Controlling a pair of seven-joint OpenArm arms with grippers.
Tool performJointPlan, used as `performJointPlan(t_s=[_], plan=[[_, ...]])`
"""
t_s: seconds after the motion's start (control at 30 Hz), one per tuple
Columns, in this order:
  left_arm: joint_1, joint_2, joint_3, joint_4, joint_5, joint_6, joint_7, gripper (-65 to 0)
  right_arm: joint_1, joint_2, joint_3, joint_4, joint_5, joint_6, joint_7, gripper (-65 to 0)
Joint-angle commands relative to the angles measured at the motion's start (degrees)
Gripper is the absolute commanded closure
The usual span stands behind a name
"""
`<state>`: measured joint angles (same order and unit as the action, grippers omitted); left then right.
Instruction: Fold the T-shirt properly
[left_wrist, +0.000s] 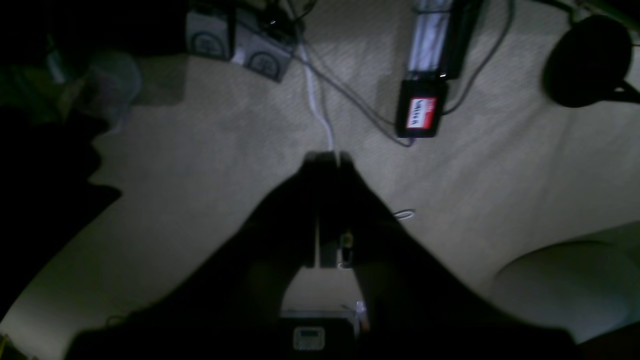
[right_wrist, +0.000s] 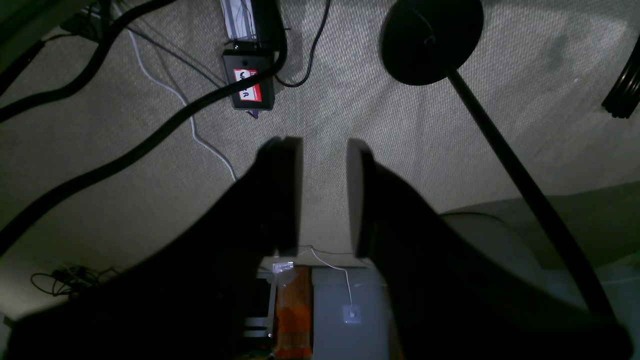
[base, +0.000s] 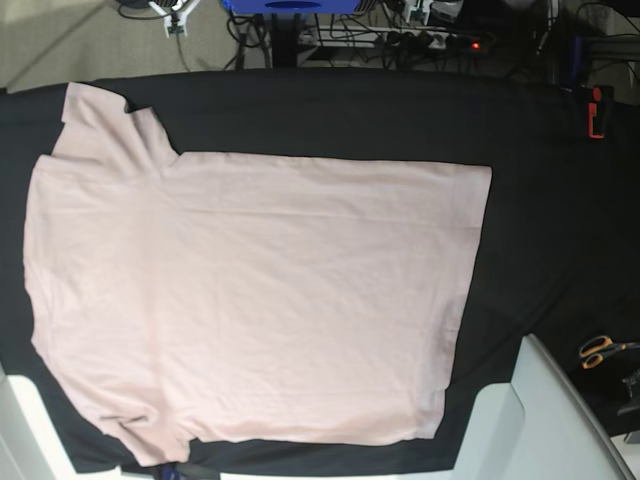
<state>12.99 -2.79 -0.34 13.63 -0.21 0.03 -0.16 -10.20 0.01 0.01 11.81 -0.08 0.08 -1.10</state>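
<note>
- T-shirt (base: 250, 300), large plain pale pink short-sleeved cotton, lies spread flat on black tablecloth (base: 540, 150) in base view; upper sleeve at top left, hem edge toward right, no fold made yet.
- Risk: fabric spans most of the cloth, so a one-sided pinch would likely drag or bunch the whole shirt instead of folding it.
- Risk: lower-left sleeve looks crumpled at the table edge; a fold over it would probably trap the wrinkle.
- Left gripper (left_wrist: 327, 160) has jaws pressed together, nothing between them; only beige carpet below it.
- Right gripper (right_wrist: 324, 192) has jaws apart, gap empty, also over carpet and cables.
- Neither wrist view shows the shirt, and no gripper appears in base view: both well apart from the garment.
</note>
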Motion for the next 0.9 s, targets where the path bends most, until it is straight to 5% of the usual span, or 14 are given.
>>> performJointPlan(t_s=[0.0,0.17,0.4,0.67,0.8,0.87], plan=[[0.41,-0.16,0.12,0.04,0.16,0.36,0.12,0.0,-0.13,0.12,-0.14,-0.69,-0.06,0.32,0.0,-14.6],[0.24,-0.16,0.56,0.04,0.43,0.36,0.12,0.0,1.01,0.21,-0.23,-3.86,-0.23,0.67,0.0,-14.6],[-0.55,-0.16,0.56,-0.22,1.22,0.54,0.12,0.0,2.5,0.3,-0.05,-5.7,0.03,6.91,0.0,-14.6],[-0.29,-1.04,0.12,0.04,3.5,0.54,0.03,0.0,1.27,0.38,0.12,-2.19,0.03,7.09,0.36,-14.4],[0.24,-1.83,-0.14,1.27,3.42,0.54,-2.52,0.0,-1.8,0.38,0.38,3.7,0.21,7.0,-0.87,-0.2],[3.4,-2.0,-0.32,4.7,3.06,0.54,-5.86,0.0,-3.12,0.21,0.38,7.48,0.21,7.0,-6.41,-1.2]])
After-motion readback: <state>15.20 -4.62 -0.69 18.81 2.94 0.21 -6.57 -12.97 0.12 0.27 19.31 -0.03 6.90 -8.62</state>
